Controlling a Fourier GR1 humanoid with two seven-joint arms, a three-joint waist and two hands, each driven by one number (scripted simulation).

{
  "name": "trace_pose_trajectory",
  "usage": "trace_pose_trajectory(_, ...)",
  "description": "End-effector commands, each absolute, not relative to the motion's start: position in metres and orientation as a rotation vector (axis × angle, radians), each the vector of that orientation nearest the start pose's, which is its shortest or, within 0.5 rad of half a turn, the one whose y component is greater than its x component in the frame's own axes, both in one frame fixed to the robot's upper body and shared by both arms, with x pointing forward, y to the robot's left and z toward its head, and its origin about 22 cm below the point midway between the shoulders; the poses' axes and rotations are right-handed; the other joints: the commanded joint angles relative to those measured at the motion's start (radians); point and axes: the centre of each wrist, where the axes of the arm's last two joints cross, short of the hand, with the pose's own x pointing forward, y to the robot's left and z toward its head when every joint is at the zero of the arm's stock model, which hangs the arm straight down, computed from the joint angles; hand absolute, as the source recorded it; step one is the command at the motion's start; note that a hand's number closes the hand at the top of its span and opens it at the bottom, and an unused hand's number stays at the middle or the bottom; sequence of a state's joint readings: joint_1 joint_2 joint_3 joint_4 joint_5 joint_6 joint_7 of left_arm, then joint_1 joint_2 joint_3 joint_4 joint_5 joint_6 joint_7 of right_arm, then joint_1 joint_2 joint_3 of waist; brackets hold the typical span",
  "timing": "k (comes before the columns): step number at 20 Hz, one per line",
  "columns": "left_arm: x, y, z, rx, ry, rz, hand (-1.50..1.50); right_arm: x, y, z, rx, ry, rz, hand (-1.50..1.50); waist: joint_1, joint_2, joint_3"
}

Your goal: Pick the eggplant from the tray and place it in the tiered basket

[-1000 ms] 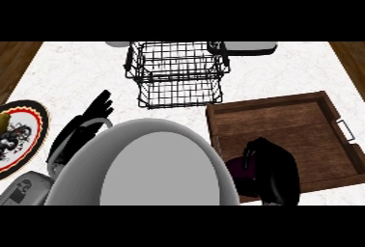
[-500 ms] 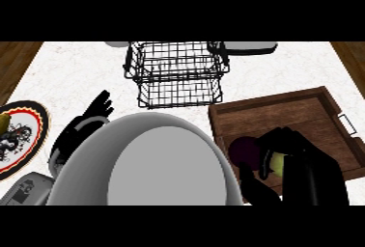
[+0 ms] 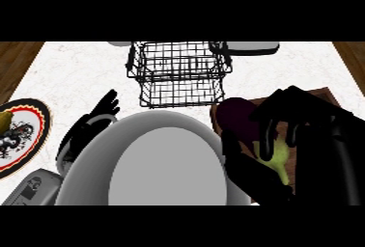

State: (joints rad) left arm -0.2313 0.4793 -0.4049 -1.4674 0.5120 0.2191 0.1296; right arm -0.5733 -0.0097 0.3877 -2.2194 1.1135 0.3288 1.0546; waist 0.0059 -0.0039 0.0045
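Observation:
The dark purple eggplant [image 3: 238, 117], green stem end [image 3: 282, 160] pointing down, is held up above the wooden tray [image 3: 322, 91], which is mostly hidden. My right hand [image 3: 299, 113] is curled round it from the right, close to the view. Just left of the eggplant and farther back stands the black wire tiered basket [image 3: 178, 72]. My left hand [image 3: 92, 123] rests open, fingers up, left of the basket's front.
A patterned plate [image 3: 21, 137] with yellow food lies at the left edge. A large grey rounded body part [image 3: 160, 166] fills the lower middle. A grey object [image 3: 32, 188] shows at lower left, and grey items [image 3: 246, 47] sit behind the basket.
My right hand has closed on the eggplant and lifted it off the tray, rising toward the view and leftward, nearer the basket. The left hand has barely moved.

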Motion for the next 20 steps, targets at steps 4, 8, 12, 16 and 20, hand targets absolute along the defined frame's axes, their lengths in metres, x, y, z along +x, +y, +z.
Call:
trace_pose_trajectory(4, 0.275, 0.228, 0.026, -0.127, -1.379, -0.146, 0.0, 0.246, -0.088, 0.291, -1.078, -1.494, 0.561, 1.5, 0.011, 0.002, -0.007)
trace_pose_trajectory(8, 0.289, 0.227, 0.026, -0.106, -1.382, -0.165, 0.0, 0.279, -0.069, 0.316, -1.048, -1.497, 0.497, 1.5, 0.011, 0.007, -0.007)
trace_pose_trajectory(12, 0.288, 0.214, 0.04, -0.138, -1.377, -0.166, 0.0, 0.324, -0.063, 0.314, -1.027, -1.48, 0.443, 1.5, 0.022, 0.009, -0.006)
trace_pose_trajectory(16, 0.293, 0.226, 0.021, -0.126, -1.384, -0.157, 0.0, 0.36, -0.062, 0.304, -0.998, -1.463, 0.449, 1.5, 0.013, 0.013, -0.006)
trace_pose_trajectory(20, 0.281, 0.226, 0.038, -0.145, -1.411, -0.173, 0.0, 0.384, -0.045, 0.309, -0.946, -1.5, 0.411, 1.5, 0.034, 0.011, -0.006)
